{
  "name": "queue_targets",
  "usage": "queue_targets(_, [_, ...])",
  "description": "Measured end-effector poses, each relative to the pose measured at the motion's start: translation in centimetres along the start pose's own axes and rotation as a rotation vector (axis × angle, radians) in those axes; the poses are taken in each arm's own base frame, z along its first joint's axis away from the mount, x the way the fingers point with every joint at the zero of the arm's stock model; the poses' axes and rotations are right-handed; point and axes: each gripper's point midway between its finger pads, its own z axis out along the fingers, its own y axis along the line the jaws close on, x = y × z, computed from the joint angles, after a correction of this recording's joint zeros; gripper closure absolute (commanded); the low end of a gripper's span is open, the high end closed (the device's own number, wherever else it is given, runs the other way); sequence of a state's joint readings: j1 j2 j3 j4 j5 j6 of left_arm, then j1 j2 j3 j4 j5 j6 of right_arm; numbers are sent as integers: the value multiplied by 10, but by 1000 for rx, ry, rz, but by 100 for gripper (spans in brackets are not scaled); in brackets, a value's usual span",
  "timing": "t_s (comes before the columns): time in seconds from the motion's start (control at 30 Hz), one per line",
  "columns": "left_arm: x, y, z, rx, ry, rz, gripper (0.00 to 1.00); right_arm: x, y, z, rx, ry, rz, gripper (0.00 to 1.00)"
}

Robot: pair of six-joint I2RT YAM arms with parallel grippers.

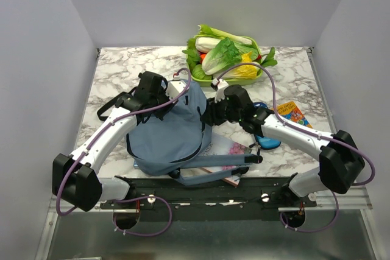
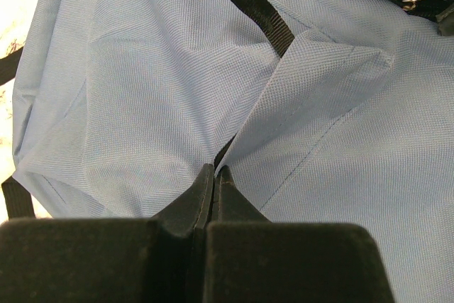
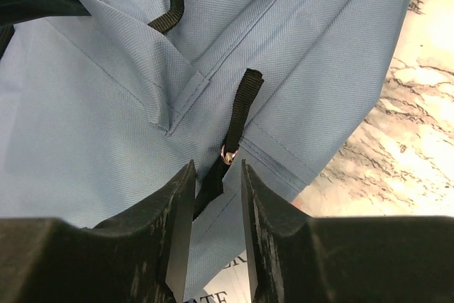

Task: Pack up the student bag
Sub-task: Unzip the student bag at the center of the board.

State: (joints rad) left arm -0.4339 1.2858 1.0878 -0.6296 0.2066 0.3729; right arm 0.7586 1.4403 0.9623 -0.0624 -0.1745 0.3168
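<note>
**Bag pinched at the top by the left arm; right jaws straddling a pull tab**

Clock directions use the top view, with 12 at the far wall.

Left arm: it reaches from its base at 8 o'clock up and in toward the table's centre. The left gripper (image 2: 215, 172) is fully closed. In the left wrist view its tips meet on a raised fold of grey-blue cloth, so it is pinching the student bag (image 1: 164, 135) at the bag's 12 o'clock edge.

Student bag: it lies on the marble table (image 1: 116, 83), just left of centre and toward 7 o'clock. It is slumped and rounded, with its top bunched up under the left gripper. A flat blue strap (image 1: 213, 161) runs out from its 5 o'clock side along the near edge and ends in a black tip. A book with a pale pink cover (image 1: 228, 147) lies partly under the bag's 4 o'clock corner.

Far edge, 12 to 1 o'clock: a green basket (image 1: 258, 48) is heaped with leafy vegetables, right next to the bag.

Right arm: the right gripper (image 3: 217, 167) sits at the bag's 2 o'clock edge. Its jaws stand apart with a narrow gap between them. A black webbing pull tab (image 3: 241, 104) with a small metal ring hangs down into that gap. I cannot tell whether either pad presses on the tab.

Right of the arm: a blue pencil case (image 1: 269, 142) lies at 4 o'clock, just beside the forearm. A colourful orange book (image 1: 292, 114) lies at 3 o'clock.
</note>
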Motion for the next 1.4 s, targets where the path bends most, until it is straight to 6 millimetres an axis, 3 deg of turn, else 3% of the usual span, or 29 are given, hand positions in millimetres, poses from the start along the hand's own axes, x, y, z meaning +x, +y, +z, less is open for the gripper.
queue_targets(0.23, [0, 0, 0, 0, 0, 0, 100, 5, 1, 4, -11, 18, 13, 73])
queue_targets(0.37, [0, 0, 0, 0, 0, 0, 100, 3, 3, 4, -21, 9, 22, 91])
queue_targets(0.47, [0, 0, 0, 0, 0, 0, 100, 2, 4, 4, -25, 5, 25, 97])
queue_targets(0.8, [-1, 1, 1, -4, -5, -3, 100, -25, 21, -19, -72, -82, 8, 99])
queue_targets(0.97, [-4, 2, 3, -8, -13, -9, 100, -25, 29, -26, -108, -104, 3, 99])
queue_targets(1.0, [-3, 2, 3, -8, -12, -11, 98, -22, 32, -27, -117, -102, 7, 99])
queue_targets(1.03, [-3, 2, 3, -8, -12, -14, 85, -20, 35, -28, -128, -100, 6, 99])
queue_targets(1.1, [-3, 3, 3, -12, -11, -19, 69, -15, 43, -31, -151, -94, 3, 99])
queue_targets(1.13, [-4, 3, 3, -14, -12, -24, 53, -14, 48, -33, -165, -93, -1, 99])
queue_targets(1.2, [-12, 5, 0, -12, -17, -19, 39, -14, 58, -38, -191, -100, -8, 99])
queue_targets(1.23, [-23, 7, -4, -11, -37, -17, 27, -16, 62, -41, -200, -107, -11, 99])
queue_targets(1.4, [-97, 13, -28, 44, -202, 52, 7, -12, 66, -55, -216, -126, -2, 99])
